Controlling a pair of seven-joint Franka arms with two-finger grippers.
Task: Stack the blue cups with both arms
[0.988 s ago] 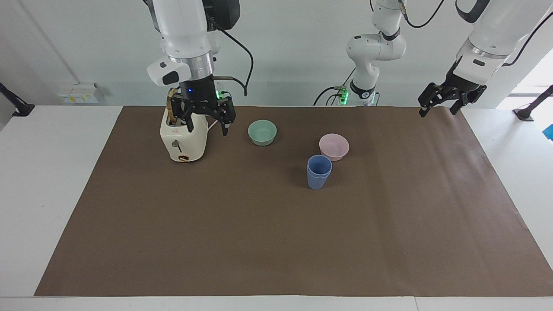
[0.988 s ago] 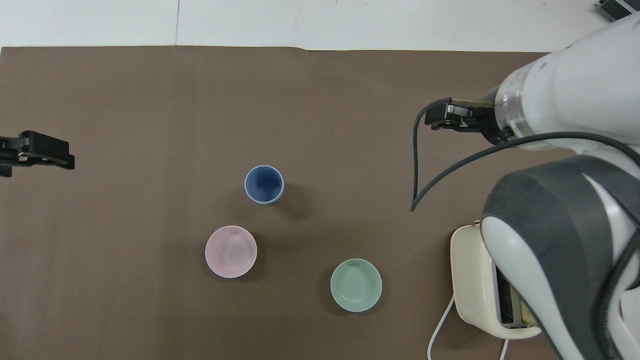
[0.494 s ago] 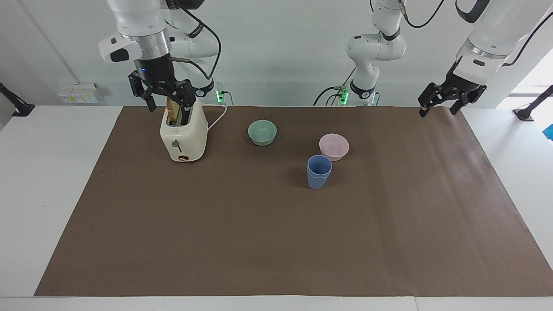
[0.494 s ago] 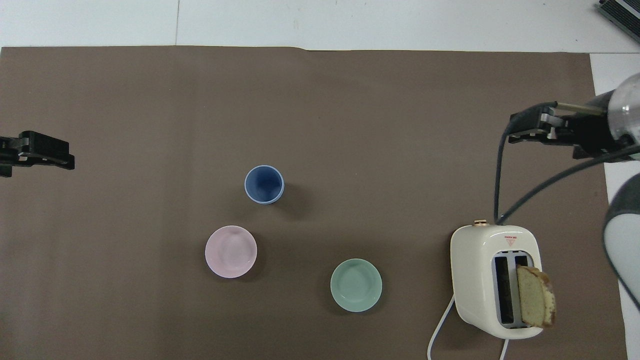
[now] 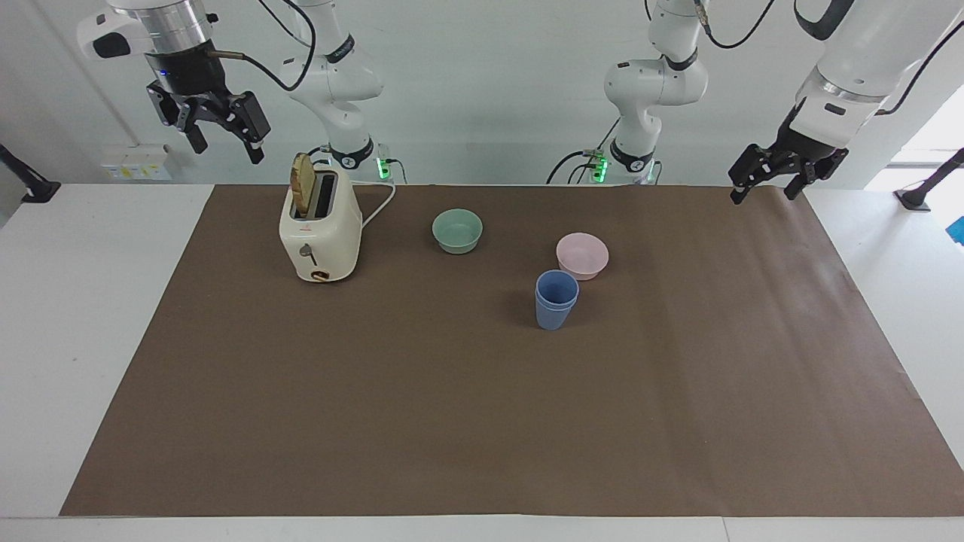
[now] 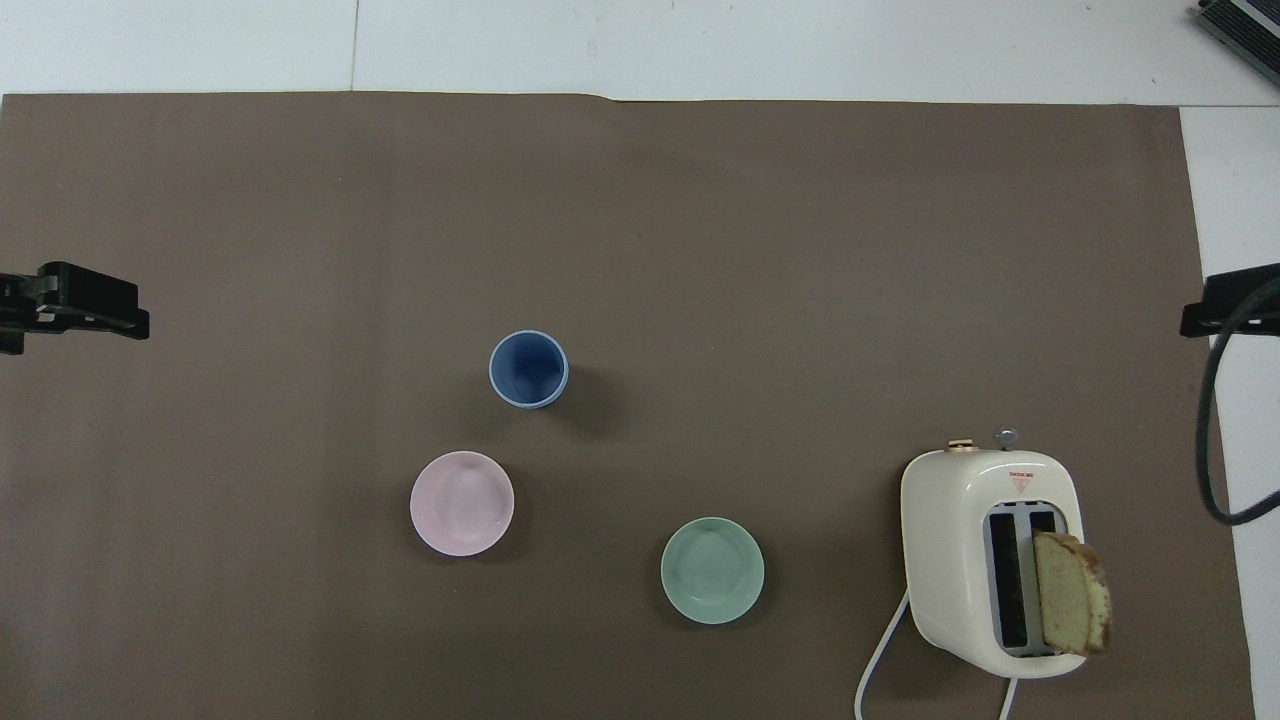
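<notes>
Blue cups (image 5: 556, 299) (image 6: 528, 368) nested, upright on mat, just beside pink bowl (image 5: 582, 254) (image 6: 462, 502).

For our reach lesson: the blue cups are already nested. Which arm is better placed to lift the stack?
Left, probably: the left gripper hangs high above the edge of the mat, closer to the cups; the right gripper is high, outside the toaster.
</notes>
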